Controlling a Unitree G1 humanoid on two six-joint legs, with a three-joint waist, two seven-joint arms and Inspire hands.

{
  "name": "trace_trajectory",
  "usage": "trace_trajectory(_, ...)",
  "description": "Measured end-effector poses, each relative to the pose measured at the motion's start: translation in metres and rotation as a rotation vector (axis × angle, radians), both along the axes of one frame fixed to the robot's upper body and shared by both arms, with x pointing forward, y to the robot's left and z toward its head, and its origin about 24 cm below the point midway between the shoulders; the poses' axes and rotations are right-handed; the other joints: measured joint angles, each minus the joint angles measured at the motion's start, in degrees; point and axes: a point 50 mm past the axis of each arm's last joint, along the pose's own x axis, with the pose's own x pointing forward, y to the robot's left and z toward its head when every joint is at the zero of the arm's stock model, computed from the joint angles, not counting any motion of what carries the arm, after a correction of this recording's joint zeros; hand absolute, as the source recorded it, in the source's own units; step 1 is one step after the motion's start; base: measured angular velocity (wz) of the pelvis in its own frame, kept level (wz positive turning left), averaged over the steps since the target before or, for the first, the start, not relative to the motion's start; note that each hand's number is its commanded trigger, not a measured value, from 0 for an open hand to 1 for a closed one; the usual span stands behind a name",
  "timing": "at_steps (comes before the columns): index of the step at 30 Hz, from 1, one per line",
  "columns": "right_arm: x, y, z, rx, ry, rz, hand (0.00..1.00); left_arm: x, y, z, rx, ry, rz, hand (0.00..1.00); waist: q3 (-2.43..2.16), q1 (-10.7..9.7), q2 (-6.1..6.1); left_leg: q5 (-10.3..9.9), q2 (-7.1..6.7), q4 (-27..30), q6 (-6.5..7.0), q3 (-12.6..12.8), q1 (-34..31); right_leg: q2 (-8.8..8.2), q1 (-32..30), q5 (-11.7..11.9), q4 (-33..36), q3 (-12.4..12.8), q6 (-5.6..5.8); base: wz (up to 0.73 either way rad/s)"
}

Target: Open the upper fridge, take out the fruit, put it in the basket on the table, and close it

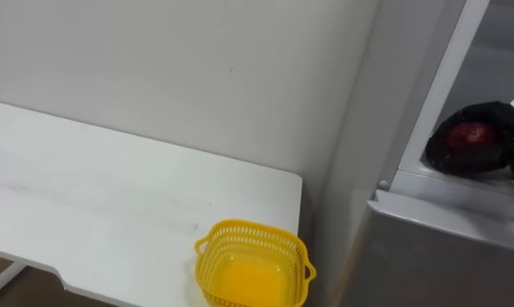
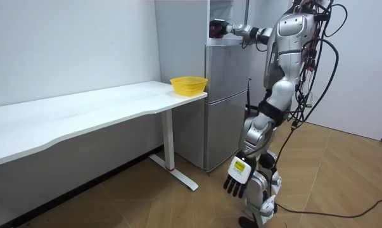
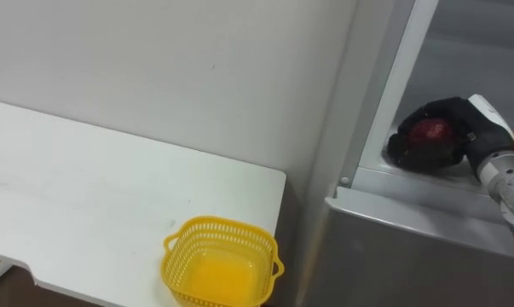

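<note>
I stand in front of the grey fridge (image 2: 223,101), and my right arm is stretched into its open upper compartment. My right hand (image 3: 466,121), in a black glove, rests on the compartment's floor (image 3: 410,183) just inside the opening. Its fingers are curled round a red round fruit (image 3: 429,132). The same hand (image 1: 495,121) and fruit (image 1: 471,135) show at the right edge of the left eye view. My left hand (image 2: 236,180) hangs by my leg with relaxed fingers, holding nothing.
A yellow mesh basket (image 1: 252,263) stands empty at the right end of the white table (image 1: 112,205), close to the fridge's side wall (image 3: 325,170). The lower fridge door (image 3: 410,256) is shut. A plain wall rises behind the table.
</note>
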Motion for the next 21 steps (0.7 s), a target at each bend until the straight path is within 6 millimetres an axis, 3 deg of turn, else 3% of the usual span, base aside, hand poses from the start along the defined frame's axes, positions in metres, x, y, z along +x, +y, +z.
trace_trajectory(21,0.001,0.009,-0.0027,-0.026,-0.006,0.004,1.0,0.0011,0.0012,0.0008,-0.002,-0.007,-0.008,0.0,-0.43,0.15,-0.71,0.01,0.0,-0.01,0.01,0.58,0.44,0.17,0.0,0.0,0.1,1.12,-0.01,-0.01)
